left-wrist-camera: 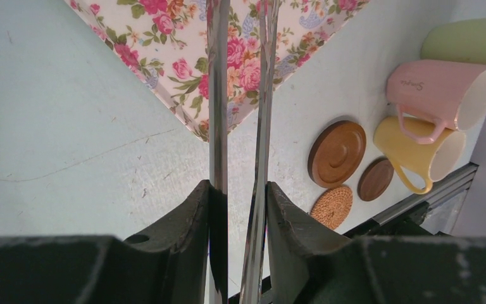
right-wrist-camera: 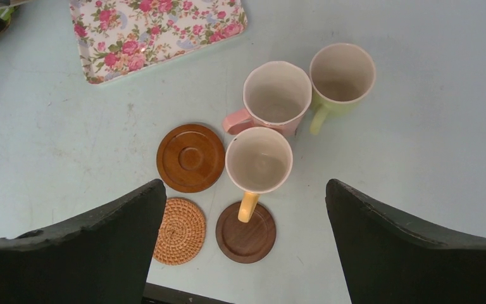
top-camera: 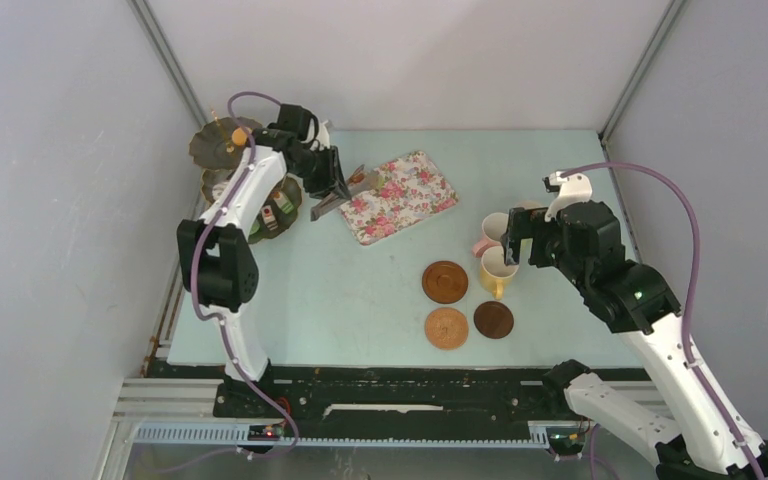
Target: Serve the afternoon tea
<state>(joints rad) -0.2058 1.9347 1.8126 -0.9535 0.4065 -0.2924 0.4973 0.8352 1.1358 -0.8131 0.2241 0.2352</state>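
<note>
Above the yellow mug (right-wrist-camera: 258, 159), the right gripper (right-wrist-camera: 243, 190) hangs wide open. That mug sits tight against the pink mug (right-wrist-camera: 277, 95), so a grab could tip the pink one. Beside the cake stand (top-camera: 222, 145), the left gripper (left-wrist-camera: 240, 190) squeezes the tongs (left-wrist-camera: 218, 95), which could slip.

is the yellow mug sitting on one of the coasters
No, the yellow mug stands on the bare table, next to the dark coaster and not on it.

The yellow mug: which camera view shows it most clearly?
The right wrist view: the yellow mug stands centred, its rim, empty inside and handle plain. The top external view shows it small. The left wrist view shows its side, near the right edge.
</note>
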